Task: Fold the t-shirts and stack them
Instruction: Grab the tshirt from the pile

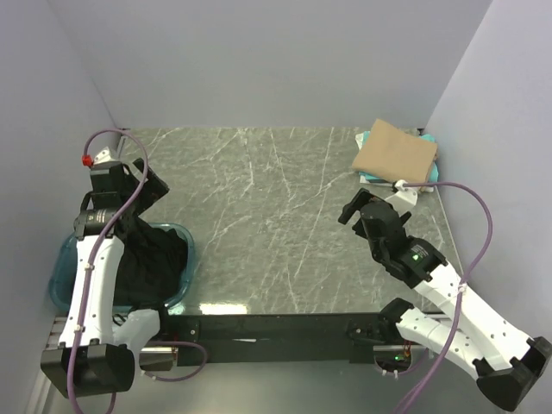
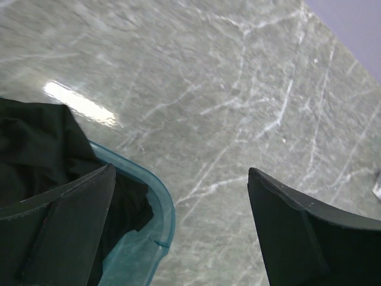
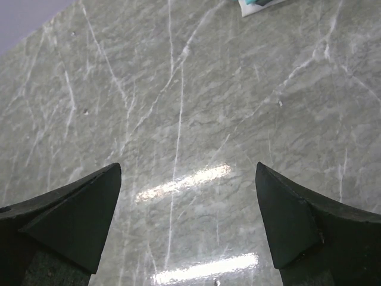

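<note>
A crumpled black t-shirt (image 1: 153, 257) lies in the blue tub (image 1: 185, 250) at the table's left edge; the left wrist view shows that shirt (image 2: 36, 143) spilling over the tub's rim (image 2: 159, 205). At the back right a folded tan t-shirt (image 1: 397, 153) rests on a teal t-shirt (image 1: 369, 175), whose corner (image 3: 257, 5) shows in the right wrist view. My left gripper (image 1: 153, 185) (image 2: 181, 173) hovers open above the tub's far rim, holding nothing. Over bare marble in front of the stack, my right gripper (image 1: 355, 210) (image 3: 187, 170) is open and empty.
The grey marble tabletop (image 1: 259, 207) is walled in by pale panels at the left, back and right. A purple cable (image 1: 129, 147) loops over the left arm, and another (image 1: 483, 216) runs along the right arm. The arm bases sit on a black rail (image 1: 276, 332).
</note>
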Motion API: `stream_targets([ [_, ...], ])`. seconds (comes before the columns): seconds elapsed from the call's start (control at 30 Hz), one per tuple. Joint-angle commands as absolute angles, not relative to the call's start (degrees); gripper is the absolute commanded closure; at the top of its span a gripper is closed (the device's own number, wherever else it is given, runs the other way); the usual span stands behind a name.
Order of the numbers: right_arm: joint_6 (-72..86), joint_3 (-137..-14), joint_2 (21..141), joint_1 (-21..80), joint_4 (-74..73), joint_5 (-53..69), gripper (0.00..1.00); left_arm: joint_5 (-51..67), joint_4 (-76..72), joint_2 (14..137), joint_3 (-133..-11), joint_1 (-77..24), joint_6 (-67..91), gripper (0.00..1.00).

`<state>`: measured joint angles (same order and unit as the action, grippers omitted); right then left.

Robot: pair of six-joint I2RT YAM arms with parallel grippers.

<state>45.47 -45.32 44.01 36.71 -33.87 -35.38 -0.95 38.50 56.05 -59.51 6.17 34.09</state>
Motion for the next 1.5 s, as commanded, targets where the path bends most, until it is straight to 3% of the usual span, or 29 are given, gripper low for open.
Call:
stream_targets([
  [0.0, 44.65, -47.63, 45.35, 36.30, -32.43, -38.76, 0.00, -6.58, 38.14, 53.88, -60.82, 6.15, 33.83, 0.01],
  [0.47, 50.01, -50.89, 51.59, 36.30, -36.73, -39.02, 0.00, -17.40, 46.05, 50.44, -54.50, 6.24, 42.61, 0.01],
  [1.13, 51.07, -46.93, 46.15, 36.21, -36.21, -38.49, 0.00, -8.79, 40.87, 62.05, -41.05, 9.14, 52.29, 0.01],
  [1.33, 50.54, -46.58, 43.86, 36.12, -36.91, -40.34, 0.00, -7.91, 38.06, 62.84, -37.80, 9.23, 55.28, 0.17],
  [1.4, 49.92, -46.06, 43.33, 36.12, -35.95, -40.43, 0.00, -8.70, 37.53, 62.32, -37.36, 9.14, 55.37, 0.29],
  [1.43, 49.66, -45.88, 43.16, 36.04, -35.69, -40.26, 0.00, -9.05, 37.53, 62.14, -37.35, 9.14, 55.37, 0.42],
  [1.47, 49.14, -45.88, 43.15, 35.86, -35.25, -40.17, 0.00, -9.14, 37.44, 61.62, -37.44, 9.14, 54.85, 0.48],
])
